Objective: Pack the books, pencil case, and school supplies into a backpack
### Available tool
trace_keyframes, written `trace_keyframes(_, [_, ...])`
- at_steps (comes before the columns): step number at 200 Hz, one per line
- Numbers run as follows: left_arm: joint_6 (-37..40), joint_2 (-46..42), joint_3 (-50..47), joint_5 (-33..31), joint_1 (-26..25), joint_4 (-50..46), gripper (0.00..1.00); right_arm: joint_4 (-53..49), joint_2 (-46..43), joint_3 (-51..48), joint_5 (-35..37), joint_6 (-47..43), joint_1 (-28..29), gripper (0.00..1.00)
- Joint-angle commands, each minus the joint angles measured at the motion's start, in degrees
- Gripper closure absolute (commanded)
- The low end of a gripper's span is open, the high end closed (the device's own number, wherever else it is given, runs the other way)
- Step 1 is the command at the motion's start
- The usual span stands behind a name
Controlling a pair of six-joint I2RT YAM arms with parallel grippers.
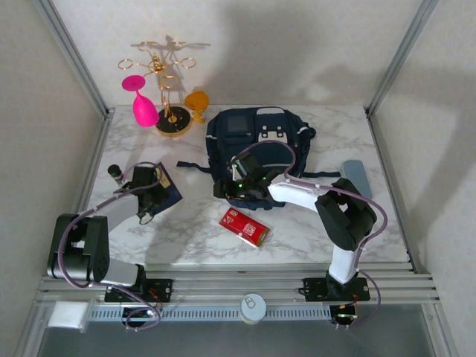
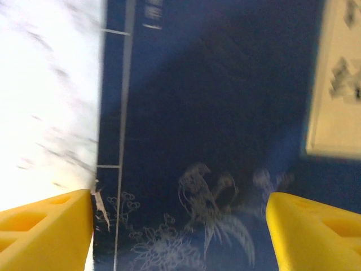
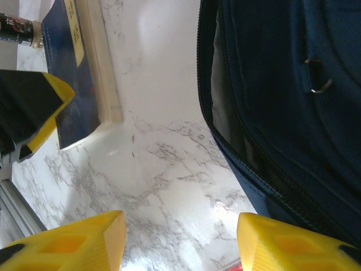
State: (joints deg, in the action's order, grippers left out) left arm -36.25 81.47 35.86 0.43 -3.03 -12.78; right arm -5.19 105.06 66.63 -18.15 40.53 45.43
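Note:
The navy backpack [image 1: 256, 141] lies at the back middle of the table, its zip edge [image 3: 225, 130] gaping. My right gripper [image 1: 232, 190] hovers open over bare marble beside that edge, nothing between the fingers [image 3: 180, 243]. The small navy book [image 1: 168, 190] with a yellow label [image 2: 338, 79] lies at the left. My left gripper [image 1: 152, 196] stands open close above its cover [image 2: 214, 141], which shows a silver bird drawing. The flat red box [image 1: 244, 227] lies in front of the backpack. The grey-blue pencil case [image 1: 355, 178] rests at the right. No other book is in view.
A short black cylinder [image 1: 117, 173] stands left of the book. A gold glass rack [image 1: 169, 111] with a pink glass [image 1: 143, 104] and an orange glass [image 1: 197, 103] stands at the back left. Frame posts border the table.

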Motion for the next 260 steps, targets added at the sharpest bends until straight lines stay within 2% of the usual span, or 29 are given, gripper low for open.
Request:
trace_keyframes(1, [-1.69,-1.06,-0.15,0.59,-1.28,-1.50,0.23,0.14,3.03,4.02,-1.35,0.88,0.90,0.43])
trace_keyframes(28, [-0.40,-1.88,1.10,-2.92,-0.35,-3.87,0.24,-1.53,7.69,10.48,-0.86,-0.31,2.59,0.40])
trace_keyframes(50, [-1.01,-3.72,-0.06,-0.75,2.83,-2.18,0.23,-2.42,12.64,16.61,-1.04,-1.37,3.27,0.39])
trace_keyframes(73, [-0.36,-4.27,-0.08,-0.41,3.74,-0.72,0.24,-4.09,18.40,23.55,-0.87,-2.83,4.02,0.38])
trace_keyframes(112, [-0.57,-2.17,-1.03,4.95,4.47,2.92,0.26,-9.83,28.36,36.52,0.01,-7.21,5.20,0.37])
trace_keyframes(147, [-0.11,-1.91,-2.25,6.34,4.52,4.59,0.32,-12.93,34.31,44.44,-0.25,-10.03,6.39,0.39])
trace_keyframes(161, [0.19,-1.46,-2.60,6.80,4.52,4.68,0.34,-14.69,36.57,47.36,-0.96,-10.84,6.85,0.43])
trace_keyframes(187, [0.57,-1.23,-3.44,6.61,4.54,4.88,0.38,-16.22,39.03,50.63,-2.54,-11.39,7.74,0.47])
trace_keyframes(260, [0.92,-0.16,-4.16,4.85,4.52,4.73,0.40,-17.87,37.94,52.64,-2.98,-11.04,8.55,0.55])
